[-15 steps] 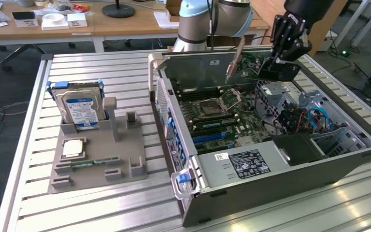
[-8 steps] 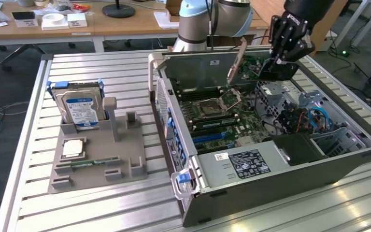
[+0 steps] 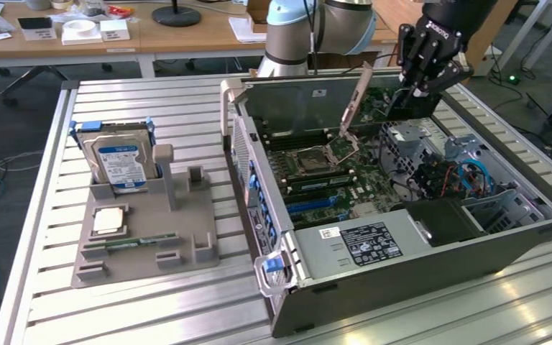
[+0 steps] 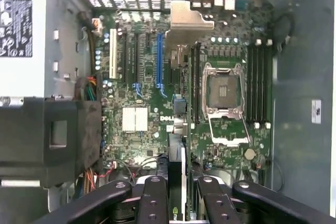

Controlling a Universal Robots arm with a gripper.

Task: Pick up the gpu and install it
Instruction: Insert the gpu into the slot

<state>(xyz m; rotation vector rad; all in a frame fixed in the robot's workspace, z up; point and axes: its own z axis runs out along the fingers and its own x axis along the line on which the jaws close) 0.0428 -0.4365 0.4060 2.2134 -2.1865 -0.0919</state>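
Slatted metal table [image 3: 161,316], with wooden desks behind it, carries one open PC case [image 3: 506,244] and, at the exterior view's left, one grey fixture [image 3: 185,255].

The fixture holds three parts:
- One hard drive [image 3: 121,162] stands upright with a blue label. Its print is too small to read.
- One CPU [image 3: 109,220] lies flat.
- One RAM stick [image 3: 141,241] lies flat just in front of the CPU.

Inside the case, the power supply bears one black-and-white label [image 3: 370,243]. A small white sticker sits beside it, and neither can be read.

The wrist view looks down on the motherboard [image 4: 142,145], where "DELL" is printed in white beside a silver heatsink [image 4: 135,119]. One white slot [image 4: 113,53] and one blue slot [image 4: 159,59] run side by side, with black slots between them. One CPU socket [image 4: 224,90] lies open with its frame raised.

The gripper [image 3: 420,90] hangs at the case's far rim, toward the exterior view's right. Its black fingers [image 4: 152,198] are clamped on the gpu [image 4: 176,171], one on each side. Four finger links show in the wrist view. The gpu is seen edge-on there, over the motherboard and in no slot. In the exterior view it is a dark shape [image 3: 412,106] just under the fingertips.
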